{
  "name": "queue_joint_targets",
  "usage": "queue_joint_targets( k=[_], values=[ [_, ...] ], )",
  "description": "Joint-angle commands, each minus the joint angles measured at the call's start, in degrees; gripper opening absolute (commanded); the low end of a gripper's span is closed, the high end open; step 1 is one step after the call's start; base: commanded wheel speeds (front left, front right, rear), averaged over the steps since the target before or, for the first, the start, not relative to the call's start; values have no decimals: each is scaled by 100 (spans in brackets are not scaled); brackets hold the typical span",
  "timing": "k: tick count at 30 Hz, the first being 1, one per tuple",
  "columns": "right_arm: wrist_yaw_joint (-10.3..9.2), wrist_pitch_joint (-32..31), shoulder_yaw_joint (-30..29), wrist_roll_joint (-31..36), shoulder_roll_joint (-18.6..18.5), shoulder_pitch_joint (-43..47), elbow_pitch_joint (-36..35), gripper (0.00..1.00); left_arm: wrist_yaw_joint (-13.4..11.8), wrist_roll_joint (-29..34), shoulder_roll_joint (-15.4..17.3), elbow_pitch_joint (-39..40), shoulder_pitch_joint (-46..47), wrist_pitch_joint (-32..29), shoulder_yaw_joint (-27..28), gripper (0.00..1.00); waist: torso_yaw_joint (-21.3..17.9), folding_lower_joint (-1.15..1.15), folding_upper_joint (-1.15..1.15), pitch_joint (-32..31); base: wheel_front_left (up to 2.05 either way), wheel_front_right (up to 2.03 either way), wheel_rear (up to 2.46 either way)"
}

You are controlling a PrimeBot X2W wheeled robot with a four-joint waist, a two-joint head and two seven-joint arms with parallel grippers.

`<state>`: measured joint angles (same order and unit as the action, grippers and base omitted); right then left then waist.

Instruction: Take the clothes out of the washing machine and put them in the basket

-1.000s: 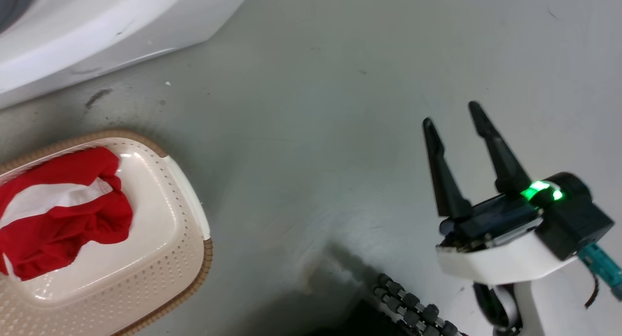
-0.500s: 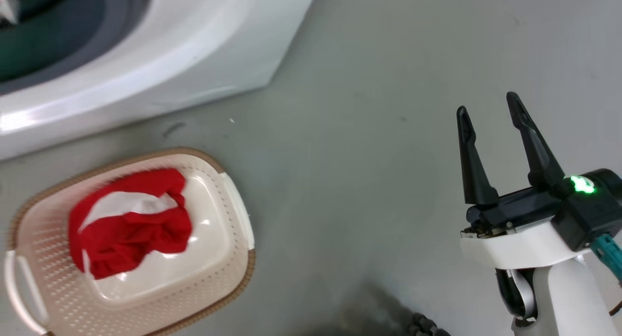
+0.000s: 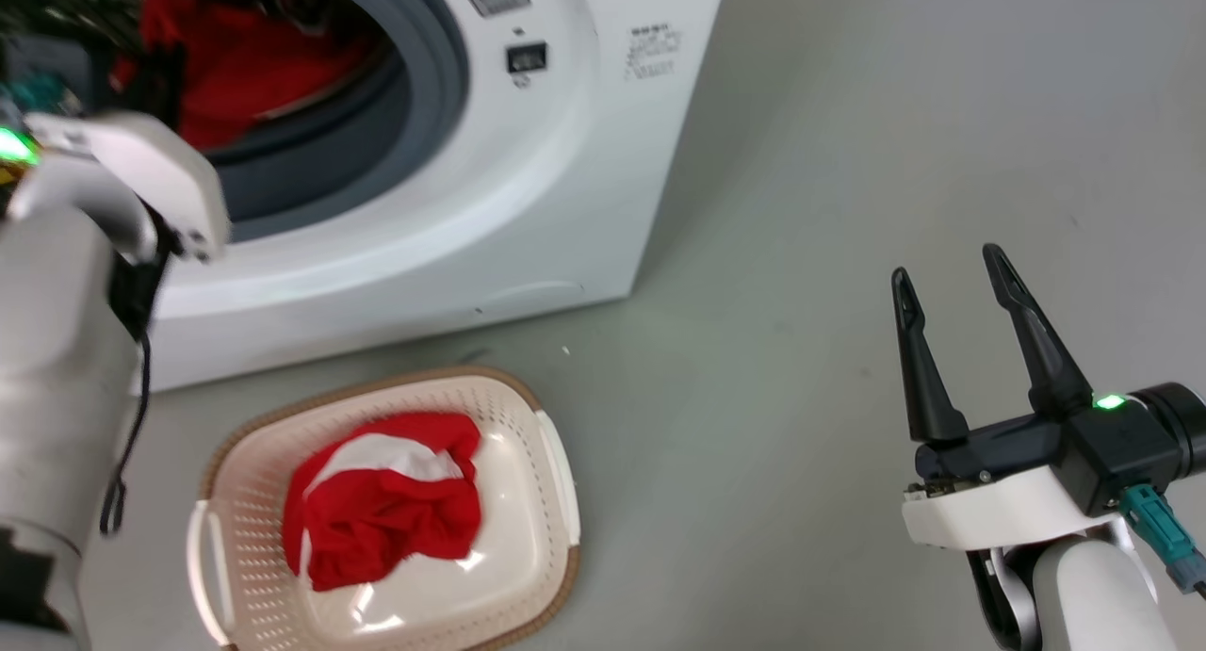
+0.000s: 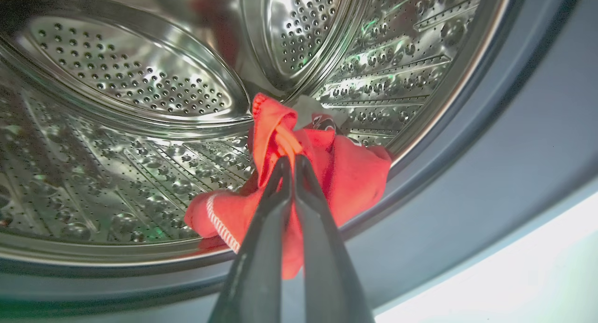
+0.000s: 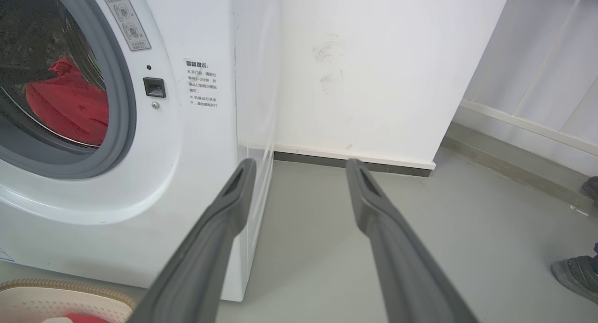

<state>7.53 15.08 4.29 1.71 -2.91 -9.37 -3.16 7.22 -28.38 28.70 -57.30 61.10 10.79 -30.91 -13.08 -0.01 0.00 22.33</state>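
Observation:
The white washing machine [image 3: 565, 161] stands at the upper left with its drum opening showing. Inside the steel drum [image 4: 131, 80] my left gripper [image 4: 292, 159] is shut on a fold of a red garment [image 4: 355, 173] that lies over the drum's lower lip. My pale left forearm [image 3: 57, 349] reaches toward the opening. The cream basket [image 3: 245, 500] sits on the floor in front of the machine, with a red and white garment [image 3: 386, 500] crumpled in it. My right gripper [image 3: 947, 263] hangs open over bare floor at the right, holding nothing.
Grey floor [image 3: 801, 208] stretches right of the machine. In the right wrist view a white wall [image 5: 373, 70] stands behind the machine [image 5: 187, 173], and a person's shoes [image 5: 574, 271] are at the far right. The basket's rim [image 5: 56, 285] shows at that view's bottom left.
The head camera has tilted up and turned left, so the machine, drum opening and whole basket now show, with my left forearm. The right gripper stays open.

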Motion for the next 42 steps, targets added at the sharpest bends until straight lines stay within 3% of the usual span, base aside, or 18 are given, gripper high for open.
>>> queue_joint_targets(
  k=[1, 10, 20, 27, 35, 42],
  values=[
    [-8, 14, -32, 11, 6, 90, 38, 100, -51, -32, -65, 107, -262, 102, -4, 0, 274, 1, 0, -423, 0, 0, 0],
    [-8, 14, -114, 43, 7, 377, 170, 100, -576, -100, 17, 1463, -1497, 416, 184, 0, 497, 1, 0, -1082, 0, 0, 0],
    [-8, 14, -226, 58, 6, 649, 277, 100, -1354, -80, 373, 4085, -2932, 444, 571, 0, 725, 1, 0, -1775, 0, 0, 0],
    [-8, 14, -251, -10, 7, 740, 283, 100, -1850, 10, 592, 5667, -3578, 166, 601, 0, 866, 1, 0, -1937, 0, 0, 0],
    [-8, 14, -242, -34, 8, 773, 266, 100, -2097, 9, 770, 6641, -4234, -264, 407, 0, 921, 1, 0, -1902, 0, 0, 0],
    [-8, 14, -227, 6, 7, 662, 253, 100, -1906, -86, 815, 6343, -4709, -617, -36, 0, 883, 1, 0, -1688, 0, 0, 0]
  ],
)
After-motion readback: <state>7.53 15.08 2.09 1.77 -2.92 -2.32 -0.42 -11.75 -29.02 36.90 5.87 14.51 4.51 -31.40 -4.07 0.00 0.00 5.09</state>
